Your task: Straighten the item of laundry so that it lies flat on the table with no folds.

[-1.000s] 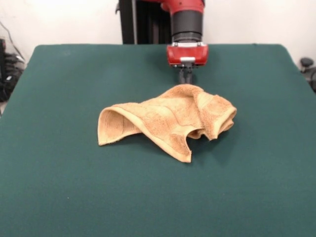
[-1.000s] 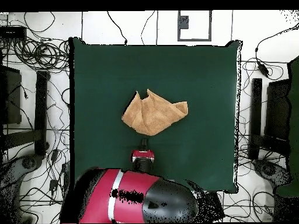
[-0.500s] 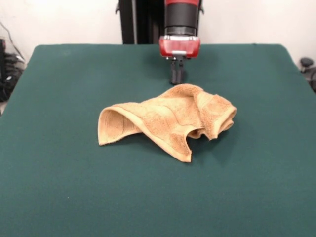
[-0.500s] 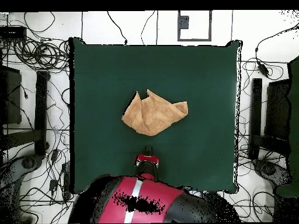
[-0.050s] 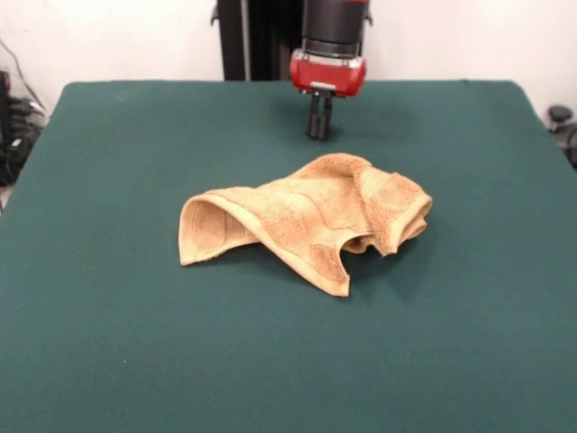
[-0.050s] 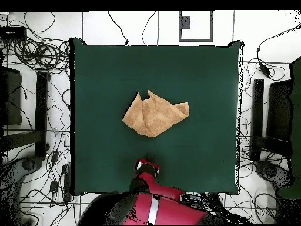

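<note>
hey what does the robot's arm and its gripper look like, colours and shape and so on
The arm ends in a round black cylindrical segment above a glossy red, rounded wrist housing with a small pale patch on its front. Below that hangs the gripper: two thin, dark, straight fingers. From overhead, the arm's body is bulky, red with a white stripe. No cables show on it.

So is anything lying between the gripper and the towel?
No. In the front view only bare green table separates the gripper from the crumpled tan-orange towel; the overhead view shows the same gap.
</note>
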Controlling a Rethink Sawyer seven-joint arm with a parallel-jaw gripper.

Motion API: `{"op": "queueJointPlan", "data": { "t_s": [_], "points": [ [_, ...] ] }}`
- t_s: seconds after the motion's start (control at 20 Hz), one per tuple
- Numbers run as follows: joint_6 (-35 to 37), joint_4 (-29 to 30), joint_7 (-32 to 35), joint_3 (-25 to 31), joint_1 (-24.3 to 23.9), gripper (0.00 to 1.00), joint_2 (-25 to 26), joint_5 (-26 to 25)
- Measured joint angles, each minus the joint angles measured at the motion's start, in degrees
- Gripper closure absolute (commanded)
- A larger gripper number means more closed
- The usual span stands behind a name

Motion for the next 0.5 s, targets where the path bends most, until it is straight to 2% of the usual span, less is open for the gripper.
{"op": "queueJointPlan", "data": {
  "t_s": [0.2,0.25,0.5],
  "points": [
    [6.1,3.5,0.1,1.1,0.9,1.00,-1.2,5.1],
    [9.0,5.8,0.4,1.7,1.7,1.00,-1.5,7.6],
    [12.1,10.9,2.3,2.1,5.0,1.00,-2.4,12.1]
  ]
}}
